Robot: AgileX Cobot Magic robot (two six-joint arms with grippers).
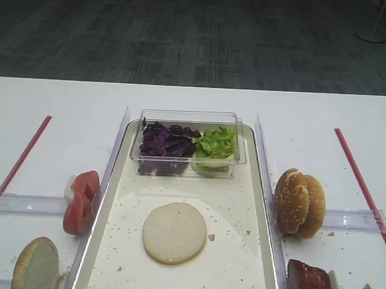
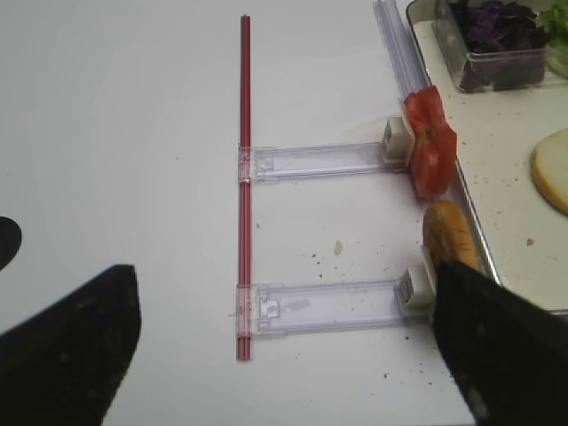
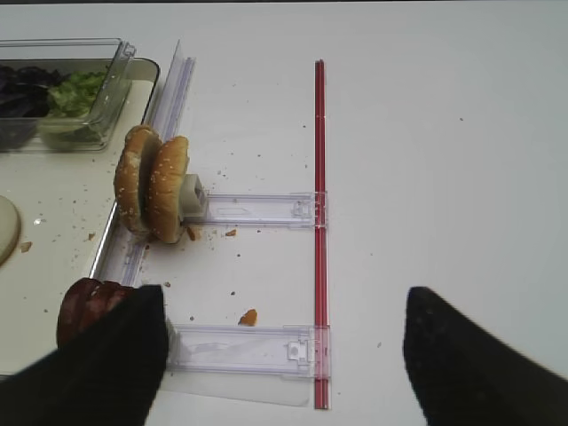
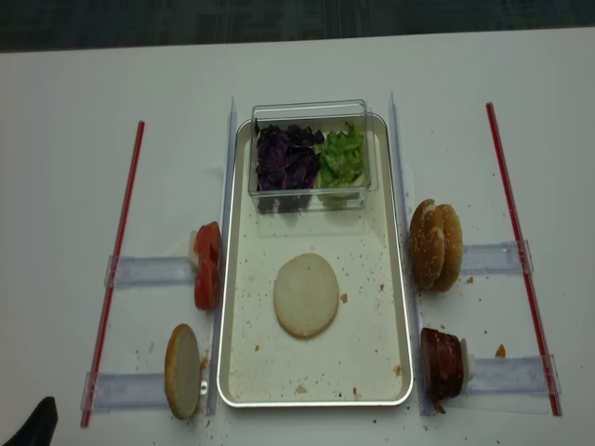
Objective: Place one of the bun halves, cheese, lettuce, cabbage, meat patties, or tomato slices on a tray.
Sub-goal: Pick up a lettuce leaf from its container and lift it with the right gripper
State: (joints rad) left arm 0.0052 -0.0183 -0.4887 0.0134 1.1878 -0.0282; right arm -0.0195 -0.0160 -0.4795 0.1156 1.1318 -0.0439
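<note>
A pale bun disc (image 1: 174, 232) lies flat on the tray (image 1: 236, 204). At the tray's far end, cabbage (image 1: 164, 143) and lettuce (image 1: 215, 144) fill a clear tub. Tomato slices (image 1: 81, 200) and a bun half (image 1: 35, 264) stand on edge left of the tray. Sesame bun halves (image 1: 299, 201) and meat patties (image 1: 309, 282) stand to its right. No cheese is in view. My right gripper (image 3: 284, 355) is open over the table beside the patties (image 3: 89, 306). My left gripper (image 2: 284, 355) is open beside the bun half (image 2: 448, 235). Neither holds anything.
The clear tub (image 1: 189, 119) sits across the tray's far end. Clear plastic rails (image 3: 257, 209) (image 2: 319, 161) hold the upright food on both sides of the tray. Red strips (image 1: 361, 184) (image 1: 19, 166) run along the outer table on each side.
</note>
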